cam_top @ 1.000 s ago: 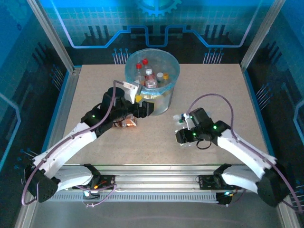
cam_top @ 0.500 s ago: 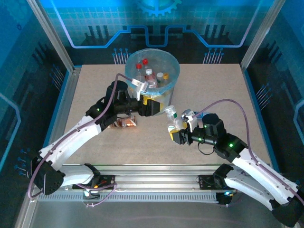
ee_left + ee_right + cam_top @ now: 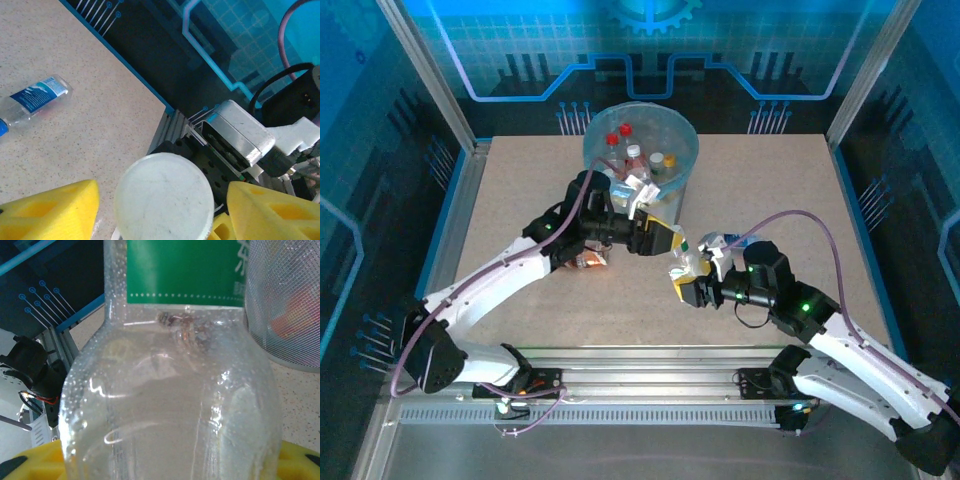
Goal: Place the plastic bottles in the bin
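From above: clamping a clear bottle (image 3: 682,262), tilted, in the right gripper (image 3: 682,288) near the bin (image 3: 692,150), which is already keeping several bottles (image 3: 635,160), and holding the left gripper (image 3: 665,240) at its cap end, with a crushed bottle (image 3: 590,260) lying under the left arm. Left wrist: framing a white cap (image 3: 165,197) between yellow fingers (image 3: 55,210), half wide with small gaps, not gripping, with a blue-label bottle (image 3: 35,97) lying on the table (image 3: 100,130). Right wrist: pressing yellow fingers (image 3: 25,465) on the same clear bottle (image 3: 170,405), showing a green label (image 3: 182,270), just beside the bin (image 3: 285,300).
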